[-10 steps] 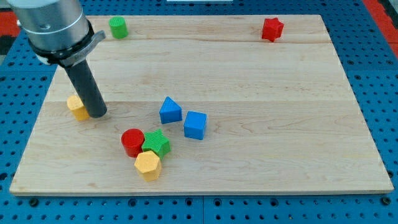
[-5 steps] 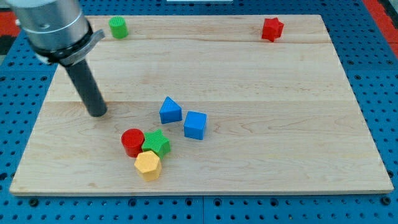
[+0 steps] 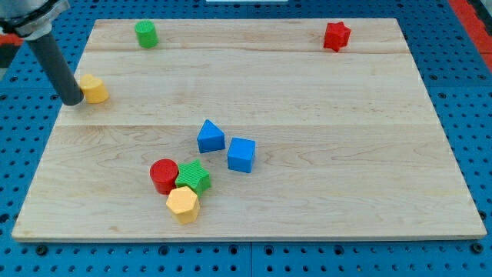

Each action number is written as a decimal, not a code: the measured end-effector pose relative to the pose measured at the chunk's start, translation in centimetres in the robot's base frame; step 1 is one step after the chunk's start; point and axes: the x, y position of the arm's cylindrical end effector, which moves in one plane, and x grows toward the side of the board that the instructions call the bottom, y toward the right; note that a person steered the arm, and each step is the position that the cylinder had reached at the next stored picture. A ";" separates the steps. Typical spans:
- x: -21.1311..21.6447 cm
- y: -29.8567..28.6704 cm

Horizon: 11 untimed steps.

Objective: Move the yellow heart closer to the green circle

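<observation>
At board's left edge: my tip (image 3: 72,101) bare, gripping nothing, touching yellow heart (image 3: 94,88) from eight o'clock. Best pushed toward one o'clock, slowly, toward green circle (image 3: 145,34).

No text, label, brand, number or sign can be read anywhere here: not on the coloured blocks, not on the wooden desk (image 3: 323,100), and not on the blue perforated base (image 3: 469,92) around it.

rod: tilted, entering from view's top-left | my tip (image 3: 71,101): down at left
</observation>
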 end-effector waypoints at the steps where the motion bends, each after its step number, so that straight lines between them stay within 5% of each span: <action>1: -0.9 3.9; 2: -1.5 7.2; 11: -10.5 4.4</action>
